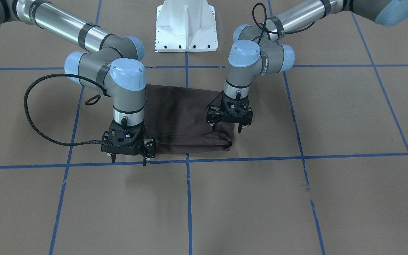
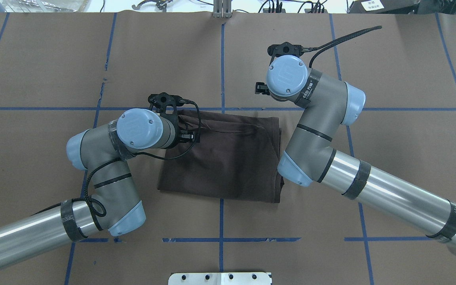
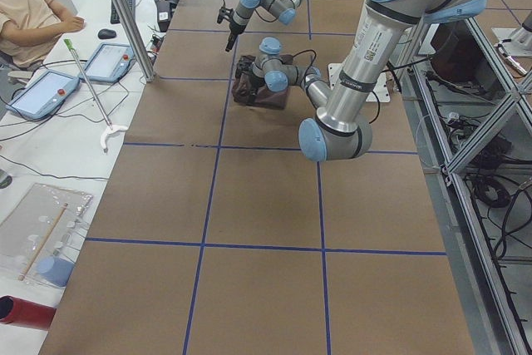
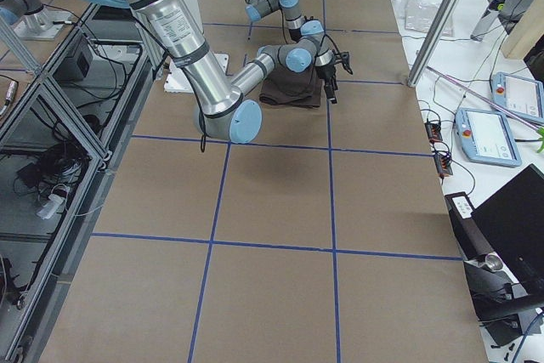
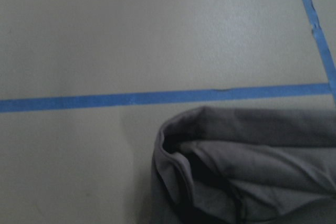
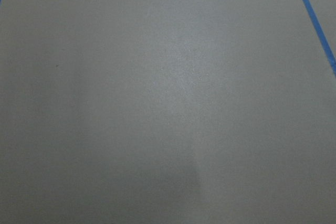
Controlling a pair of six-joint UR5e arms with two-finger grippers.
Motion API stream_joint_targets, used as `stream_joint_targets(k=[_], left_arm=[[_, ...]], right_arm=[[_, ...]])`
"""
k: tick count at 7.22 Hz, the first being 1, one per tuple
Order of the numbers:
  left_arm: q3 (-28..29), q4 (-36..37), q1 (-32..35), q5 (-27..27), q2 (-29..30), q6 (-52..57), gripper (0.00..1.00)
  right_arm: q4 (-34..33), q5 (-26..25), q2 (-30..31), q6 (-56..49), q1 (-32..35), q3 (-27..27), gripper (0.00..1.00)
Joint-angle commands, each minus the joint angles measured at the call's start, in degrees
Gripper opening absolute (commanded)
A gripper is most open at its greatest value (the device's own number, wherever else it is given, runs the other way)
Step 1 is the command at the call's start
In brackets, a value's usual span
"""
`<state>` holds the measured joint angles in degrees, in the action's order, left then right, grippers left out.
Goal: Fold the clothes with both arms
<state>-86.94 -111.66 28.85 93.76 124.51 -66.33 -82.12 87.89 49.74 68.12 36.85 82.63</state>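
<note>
The dark brown T-shirt (image 1: 182, 117) lies folded into a flat rectangle mid-table; it also shows in the overhead view (image 2: 228, 158). My left gripper (image 1: 226, 129) points down over one end of the shirt, near its far corner, open and holding nothing. The left wrist view shows that rolled corner of the shirt (image 5: 252, 171) with no fingers in sight. My right gripper (image 1: 128, 159) points down just off the shirt's other end, open and empty. The right wrist view shows only bare table.
The table is brown paper with blue tape grid lines (image 1: 188, 198). The white pedestal base (image 1: 186, 24) stands at the robot's side. A seated operator (image 3: 25, 14) and tablets (image 3: 41, 93) are beyond the far table edge.
</note>
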Motion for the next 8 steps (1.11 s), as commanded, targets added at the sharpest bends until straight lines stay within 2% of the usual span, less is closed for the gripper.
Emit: stream_joint_targets(k=[1,4,7,8], left_arm=[[0.6,0.1,-0.2,0.3,0.6,0.0,1.00],[3.2,-0.2,3.2,0.3,1.1,-0.1,1.00],[14.0,-1.2,8.2,0.4,7.7,-0.2,1.00],[17.2,-3.9,9.2,0.4,8.6,0.1,1.00]], right_arm=[[0.0,0.0,0.0,-0.1,-0.1,-0.1,1.00],[0.0,0.0,0.1,0.0,-0.5,-0.1,1.00],[0.0,-0.1,0.3,0.0,-0.6,0.1,1.00],[0.1,-0.1,0.3,0.2,-0.6,0.2,1.00]])
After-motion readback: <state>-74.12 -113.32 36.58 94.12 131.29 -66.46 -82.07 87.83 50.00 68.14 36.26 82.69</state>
